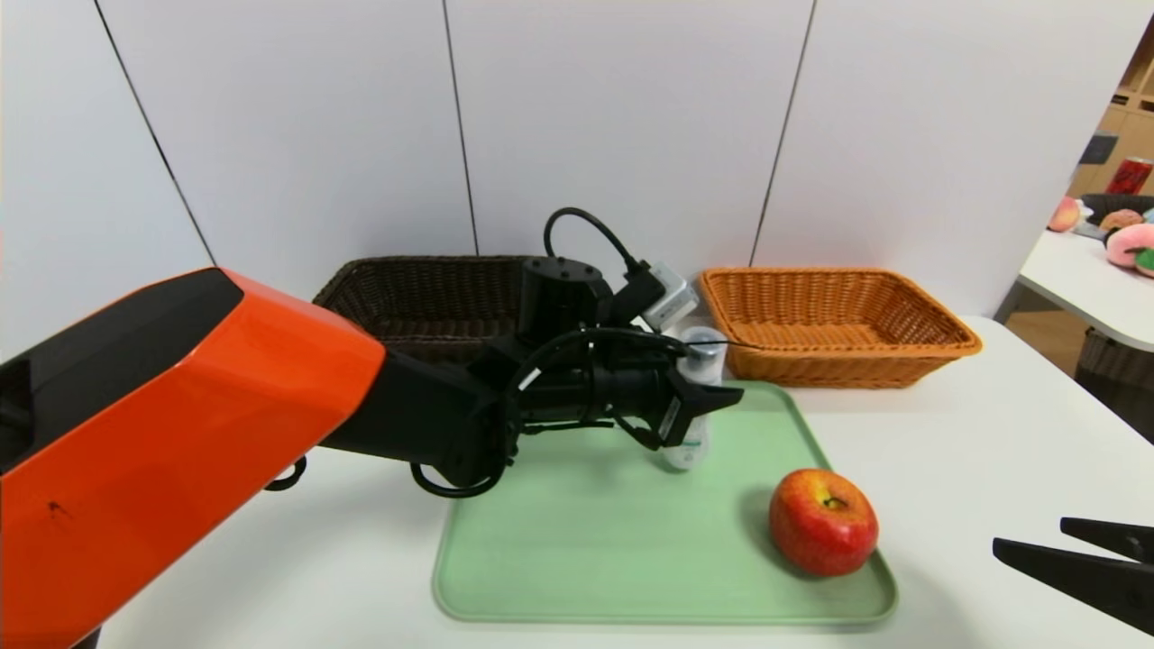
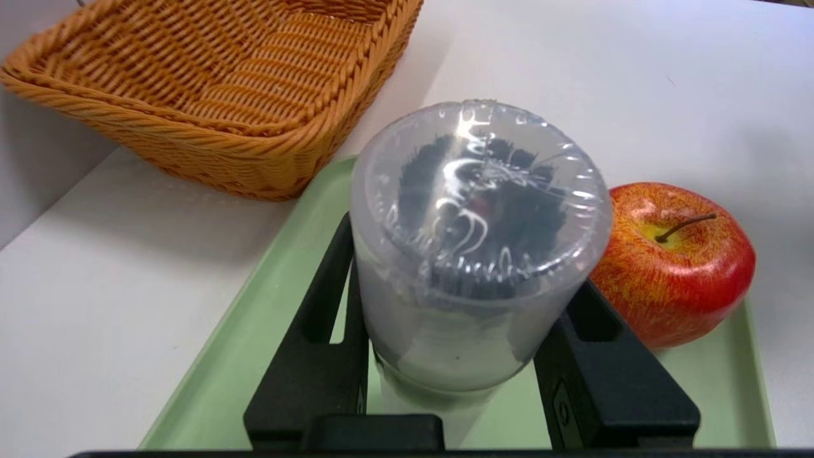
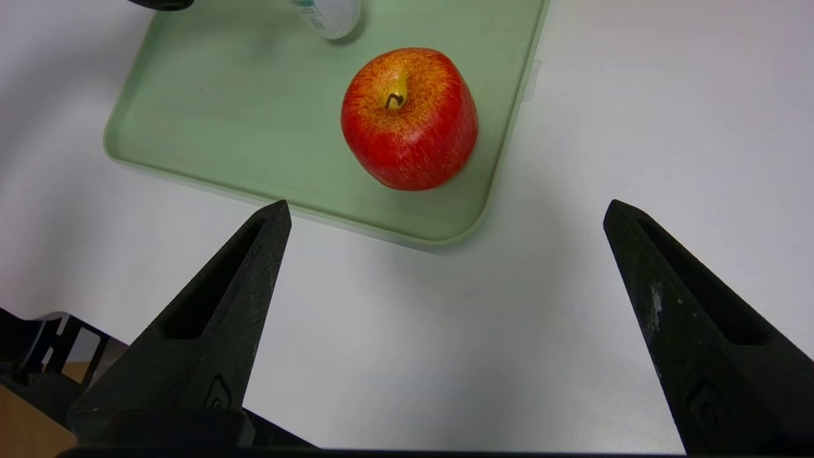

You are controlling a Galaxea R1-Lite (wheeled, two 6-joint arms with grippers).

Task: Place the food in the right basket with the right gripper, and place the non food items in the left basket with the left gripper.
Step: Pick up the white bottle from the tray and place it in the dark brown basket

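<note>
Two baskets await items: the left gripper (image 1: 699,410) clamps the bottle (image 1: 696,397) near the tray's (image 1: 577,559) far edge, the apple (image 1: 823,521) sits at its near right corner, and the right gripper (image 3: 445,254) is wide open, empty.

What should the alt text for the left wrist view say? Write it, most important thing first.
The left pincer is shut on a white bottle, seen from above its clear cap, over a green tray. A red apple sits on the tray just beyond, and an orange basket stands on the white table past the tray's edge.
</note>
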